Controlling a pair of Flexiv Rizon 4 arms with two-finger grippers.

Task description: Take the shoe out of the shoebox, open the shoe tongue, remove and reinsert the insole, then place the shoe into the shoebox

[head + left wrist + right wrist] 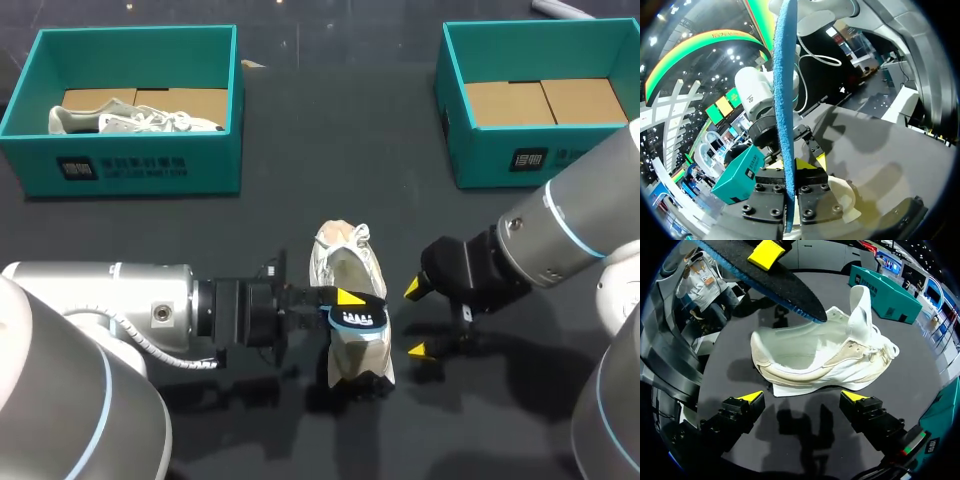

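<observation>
My left arm (100, 300) comes in from 8 o'clock, left gripper (350, 303) apparently clamped on the insole (782, 75); right arm (560, 230) from 3 o'clock, right gripper (416, 320) spread wide.

My head camera looks down on the worktop (300, 150) from above and behind, while both wrist cameras sit close by the shoe (830, 360), left edge-on along the insole (785, 100), right facing the shoe's side, all three sharing that insole.

Black tabletop (300, 150); spare white sneaker (140, 121) inside left teal box (130, 165).
</observation>
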